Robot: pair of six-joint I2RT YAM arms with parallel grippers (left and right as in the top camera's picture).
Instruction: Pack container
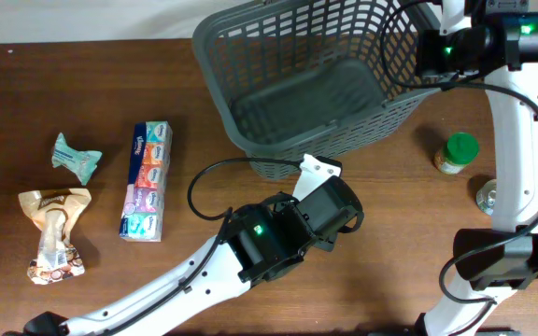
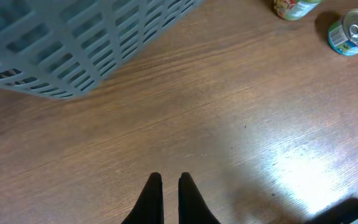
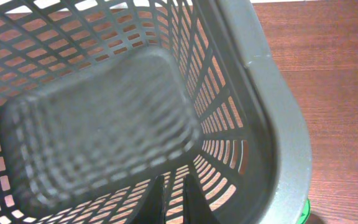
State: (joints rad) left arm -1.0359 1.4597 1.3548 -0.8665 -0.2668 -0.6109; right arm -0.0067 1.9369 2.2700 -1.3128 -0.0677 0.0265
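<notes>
The container [image 1: 278, 149] sits at the table's [image 1: 390, 243] far edge, right of centre, its far rim cut off in the overhead view. Open wood lies along its front wall. The can [image 1: 487, 196] near the right edge is half hidden behind my right arm. My left gripper [image 2: 170, 180] hovers over bare wood before that wall, clenched on nothing. My right gripper [image 3: 173, 186] reaches inside at the container's right wall, clenched; whether it pinches the lattice I cannot tell

Work surface: dark brown wooden table [image 1: 63, 84], grain running lengthwise, finish glossy. Bright glare patch [image 2: 303, 174] reflected on the tabletop. White surface [image 1: 82, 19] beyond the far edge; nature undetermined.
</notes>
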